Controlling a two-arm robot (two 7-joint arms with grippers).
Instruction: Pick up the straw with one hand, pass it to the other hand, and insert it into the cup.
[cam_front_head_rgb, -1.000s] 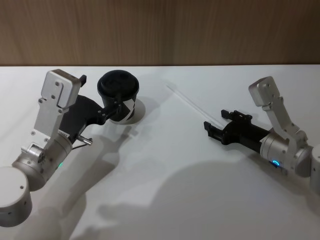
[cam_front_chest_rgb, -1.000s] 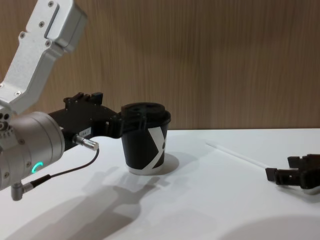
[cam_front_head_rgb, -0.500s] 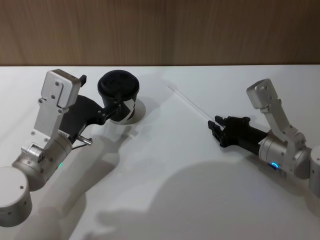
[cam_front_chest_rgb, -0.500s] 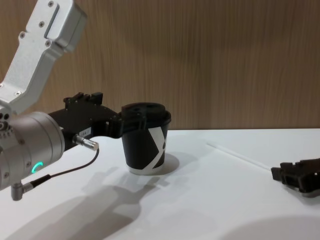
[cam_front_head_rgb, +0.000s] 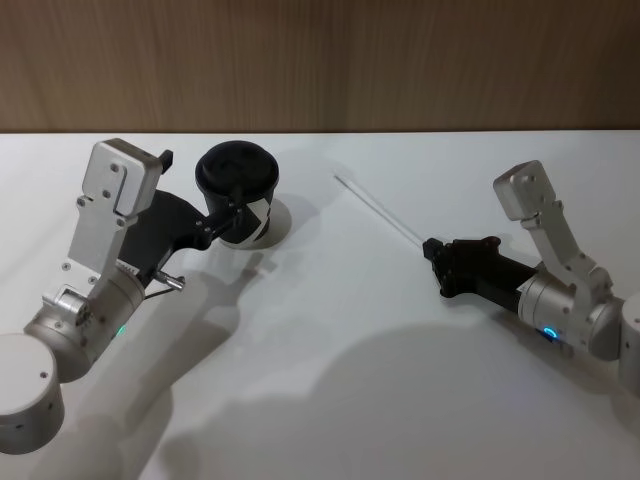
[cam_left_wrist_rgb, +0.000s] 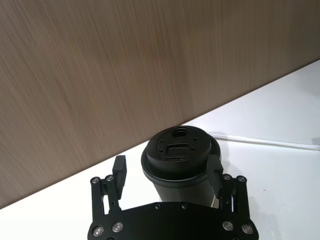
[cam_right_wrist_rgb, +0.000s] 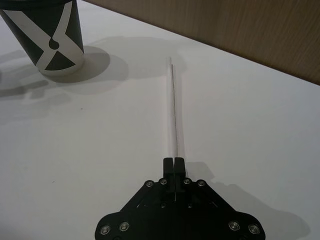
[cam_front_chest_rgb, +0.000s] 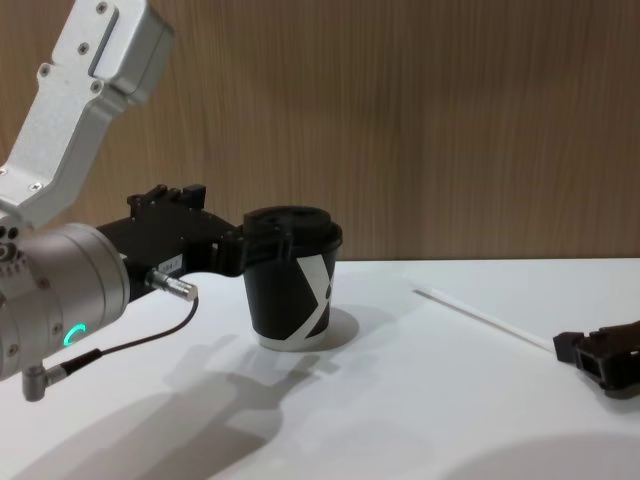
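Grasp made: right gripper, spread moments ago, now pinches the straw, ready for lifting; left gripper spread around cup.

- cup: black, white angular logo, white bottom rim
- straw: white
- worktop: white
- left tool, right tool: black
- wall behind the cup: brown wood grain

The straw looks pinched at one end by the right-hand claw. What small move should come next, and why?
Probably a short lift straight up. The right gripper is shut on the near end of the straw, which lies flat on the table, so raising it would free it for the handover. The left gripper stands open around the cup.
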